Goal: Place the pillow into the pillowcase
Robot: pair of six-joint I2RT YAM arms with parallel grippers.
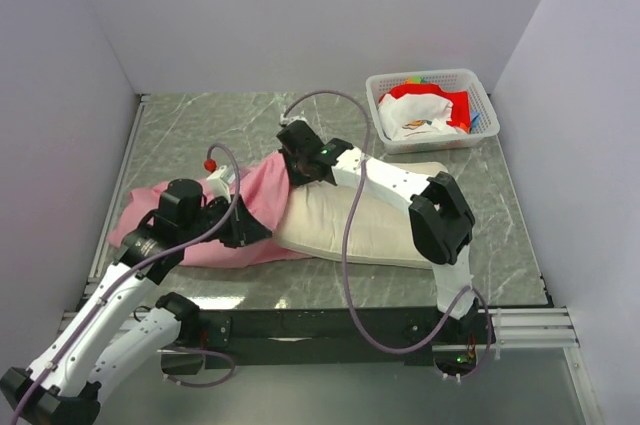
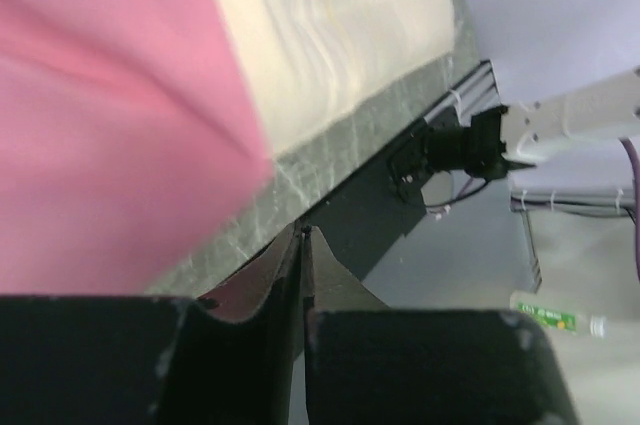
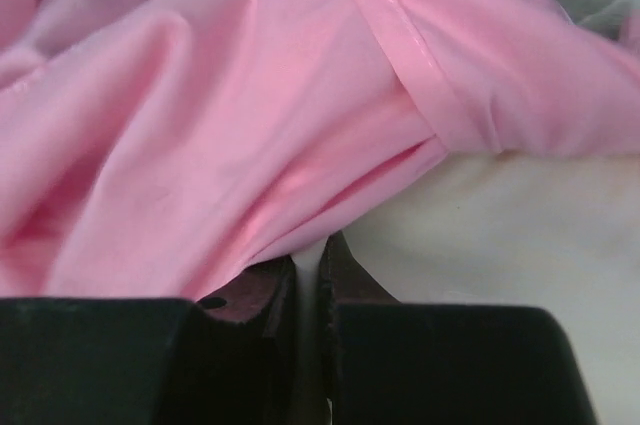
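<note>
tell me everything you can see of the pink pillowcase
The pillowcase is thin, plain pink fabric with a slight sheen, wrinkled and bunched, with a stitched hem at its opening. It lies on the table left of centre, drawn over the left end of the cream pillow. The right gripper pinches its edge there.

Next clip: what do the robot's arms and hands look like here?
The left arm and right arm have white shells and black joints. The left hand and right hand are black, fingers brownish inside. A mauve cable runs along each.
</note>
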